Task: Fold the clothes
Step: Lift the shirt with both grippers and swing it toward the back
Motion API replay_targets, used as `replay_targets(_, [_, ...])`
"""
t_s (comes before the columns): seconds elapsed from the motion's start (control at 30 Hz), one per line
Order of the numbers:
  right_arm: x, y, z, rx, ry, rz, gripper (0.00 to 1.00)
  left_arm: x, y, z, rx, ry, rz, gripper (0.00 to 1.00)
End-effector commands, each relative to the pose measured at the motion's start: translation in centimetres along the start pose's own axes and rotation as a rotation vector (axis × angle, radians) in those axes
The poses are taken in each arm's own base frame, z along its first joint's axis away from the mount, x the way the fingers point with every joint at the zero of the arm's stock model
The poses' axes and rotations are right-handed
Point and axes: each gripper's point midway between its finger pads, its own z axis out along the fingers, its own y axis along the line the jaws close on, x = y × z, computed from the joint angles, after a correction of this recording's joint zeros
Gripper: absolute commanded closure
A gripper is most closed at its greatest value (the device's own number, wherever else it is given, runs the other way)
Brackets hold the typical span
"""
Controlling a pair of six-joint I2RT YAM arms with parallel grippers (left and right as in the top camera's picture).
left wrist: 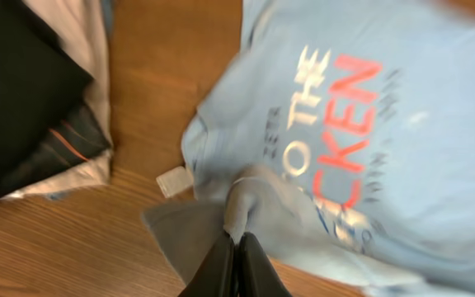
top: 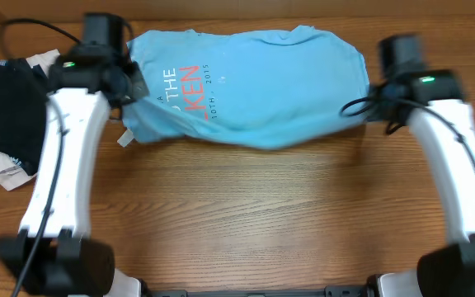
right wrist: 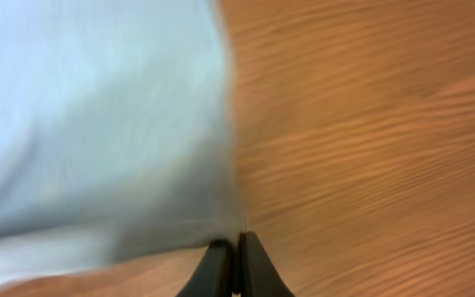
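Observation:
The clothes, a light sky-blue T-shirt (top: 262,82) with white and orange-red lettering (left wrist: 336,124), lie stretched across the far side of the wooden table (top: 246,214). My left gripper (top: 130,87) is at the shirt's left end. In the left wrist view it (left wrist: 236,239) is shut on a pinched fold of the blue cloth. At the shirt's right end sits my right gripper (top: 361,107). The right wrist view shows it (right wrist: 236,241) shut on the very edge of the blue cloth (right wrist: 97,124).
A black folded garment (top: 7,107) lies at the far left on white and beige pieces (top: 7,169), close to my left arm; the black garment (left wrist: 23,91) also shows in the left wrist view. A small white tag (left wrist: 174,181) hangs at the shirt's edge.

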Motion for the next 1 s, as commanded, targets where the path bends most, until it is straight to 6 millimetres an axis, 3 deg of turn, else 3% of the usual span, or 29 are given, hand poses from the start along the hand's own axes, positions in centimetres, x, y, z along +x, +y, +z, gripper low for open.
replay_targets(0.0, [-5.0,-5.7,-7.3,0.054,-0.174,0.089,0.96,-3.6,1.8,-7.9,0.122,-0.162,-0.063,0.96])
replay_targets(0.13, [-7.2,-8.5,-12.6,0.063,-0.28,0.122,0.96,-5.5,3.7,-14.0,0.217,-0.291,-0.092,0.96])
replay_targets(0.27, [-7.9,-9.4,-17.9,0.022,-0.382,0.154,0.96,-6.5,4.9,-20.4,0.287,-0.44,-0.105,0.96])
replay_targets(0.37, [-7.8,-9.8,-21.5,-0.012,-0.455,0.168,0.96,-6.1,5.0,-25.5,0.337,-0.551,-0.084,0.96])
replay_targets(0.4, [-7.7,-10.1,-23.9,-0.038,-0.514,0.179,0.96,-5.7,5.0,-28.7,0.351,-0.629,-0.067,0.96])
replay_targets(0.57, [-6.8,-10.9,-28.7,-0.074,-0.645,0.201,0.96,-4.4,5.1,-34.9,0.379,-0.787,-0.045,0.96])
replay_targets(0.67, [-6.8,-11.2,-30.0,-0.082,-0.697,0.211,0.96,-4.1,5.3,-36.7,0.383,-0.845,-0.039,0.96])
replay_targets(0.77, [-7.5,-11.1,-30.1,-0.077,-0.713,0.19,0.96,-4.3,5.3,-36.6,0.381,-0.846,-0.042,0.96])
replay_targets(0.87, [-8.7,-10.5,-28.6,-0.076,-0.686,0.169,0.96,-5.3,4.9,-34.6,0.388,-0.793,-0.048,0.96])
replay_targets(0.97, [-10.6,-9.0,-24.9,-0.089,-0.605,0.133,0.96,-7.2,4.2,-30.6,0.4,-0.695,-0.05,0.96])
